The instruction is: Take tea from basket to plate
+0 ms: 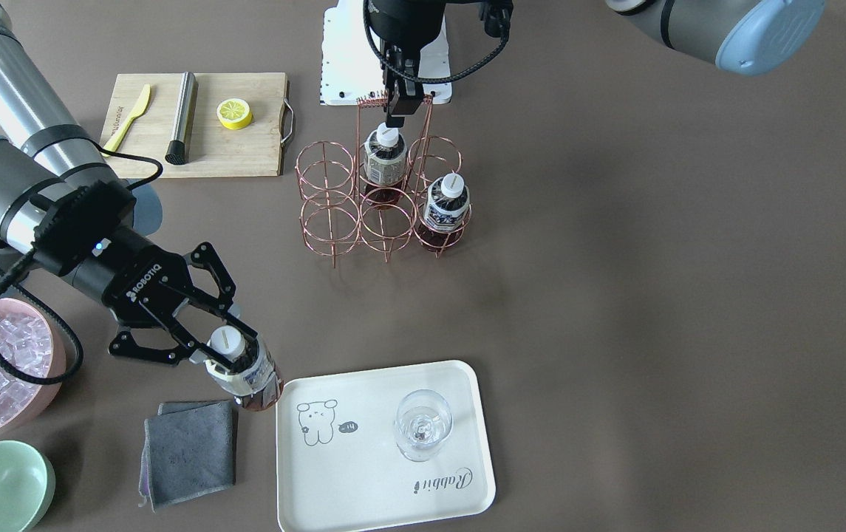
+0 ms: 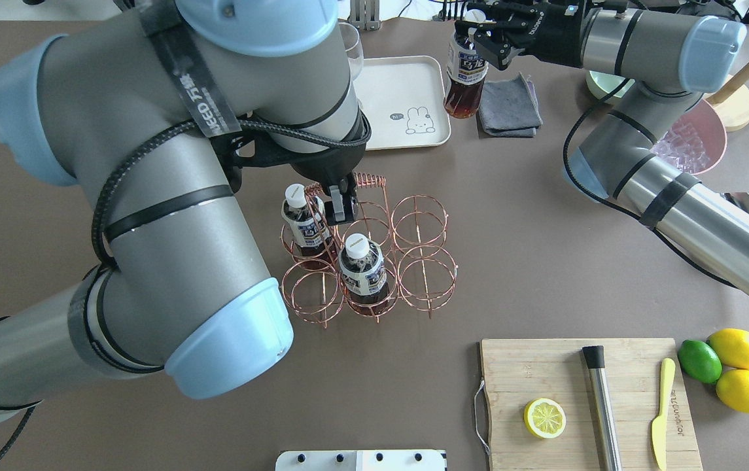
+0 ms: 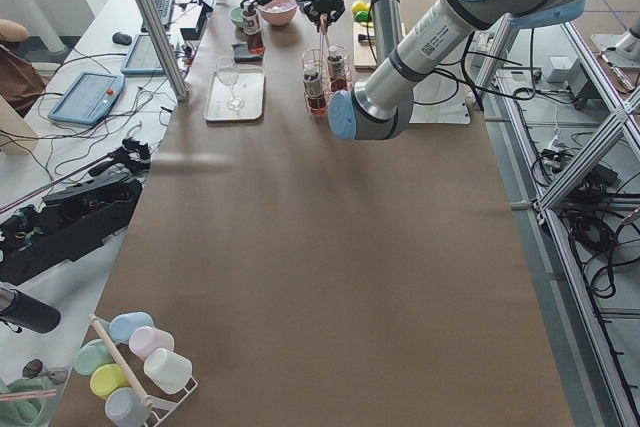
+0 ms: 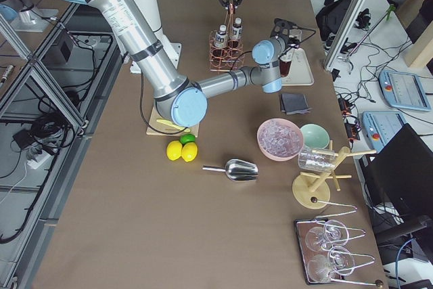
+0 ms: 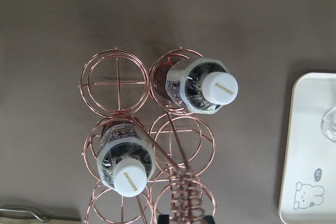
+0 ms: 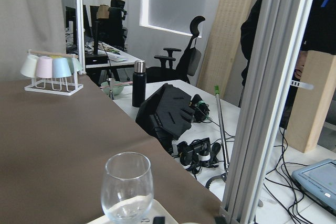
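Beside the plate (image 1: pixel 363 480), the right gripper (image 1: pixel 229 349) holds the tea (image 1: pixel 256 378), its fingers closed narrowly on the bottle just under the white cap. The tea is held in the air between the plate's rim and a grey cloth (image 1: pixel 190 451), off the plate and clear of the tabletop (image 1: pixel 615 295). A glass (image 1: pixel 423 425) stands on the plate. Farther back, the left gripper (image 1: pixel 399 112) is closed on the looped handle of the basket (image 1: pixel 334 199), where two more bottles (image 1: pixel 446 207) sit in diagonally placed cells, the other four cells bare.
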Tool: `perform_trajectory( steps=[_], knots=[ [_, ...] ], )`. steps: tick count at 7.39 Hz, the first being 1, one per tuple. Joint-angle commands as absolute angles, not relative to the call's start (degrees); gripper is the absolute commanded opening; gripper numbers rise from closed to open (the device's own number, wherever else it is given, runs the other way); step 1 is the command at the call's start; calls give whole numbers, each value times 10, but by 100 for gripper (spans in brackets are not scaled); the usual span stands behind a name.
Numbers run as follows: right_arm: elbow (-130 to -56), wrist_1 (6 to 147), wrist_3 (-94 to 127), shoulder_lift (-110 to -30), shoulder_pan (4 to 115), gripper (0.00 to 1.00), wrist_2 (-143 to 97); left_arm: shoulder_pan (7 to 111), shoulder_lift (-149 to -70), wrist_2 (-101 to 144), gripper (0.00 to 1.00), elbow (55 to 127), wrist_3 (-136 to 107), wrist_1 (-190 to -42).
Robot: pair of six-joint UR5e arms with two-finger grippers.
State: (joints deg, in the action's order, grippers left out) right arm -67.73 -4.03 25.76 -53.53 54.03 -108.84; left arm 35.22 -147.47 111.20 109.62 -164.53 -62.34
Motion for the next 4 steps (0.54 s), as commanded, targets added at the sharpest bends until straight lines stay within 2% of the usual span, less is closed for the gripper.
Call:
perform_trajectory(
  steps=[1,4],
  knots=[
    [-587,-41,253,-497,516,0,-963,405,-1464,1148,0,1130,-1620,-602],
    [-542,-46,305,-455,489,0,-877,464,-1450,1161,0,1156,-1519,-541]
  ],
)
